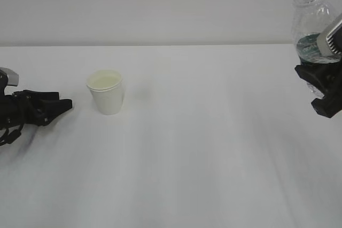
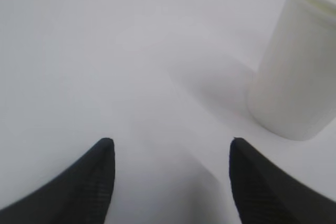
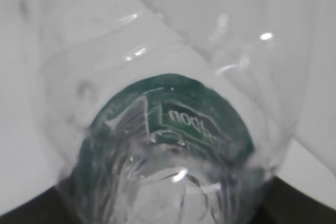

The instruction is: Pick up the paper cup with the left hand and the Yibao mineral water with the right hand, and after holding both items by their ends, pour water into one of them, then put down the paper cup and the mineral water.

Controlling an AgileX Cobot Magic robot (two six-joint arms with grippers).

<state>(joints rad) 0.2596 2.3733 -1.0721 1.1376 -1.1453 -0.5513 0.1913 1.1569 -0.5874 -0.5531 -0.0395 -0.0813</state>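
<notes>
Paper cup (image 1: 107, 91) stands upright left of centre; left hand (image 1: 65, 105) beside it gapes empty; right hand (image 1: 324, 81) at upper right grips Yibao mineral water (image 1: 311, 17)

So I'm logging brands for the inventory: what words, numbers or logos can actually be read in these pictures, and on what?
Dark green label band of the small clear ribbed plastic bottle: pale lettering shows in the right wrist view, seen through the plastic, too blurred and distorted to read.
Small white tapered paper cup: no print visible.
White table: no text.
</notes>
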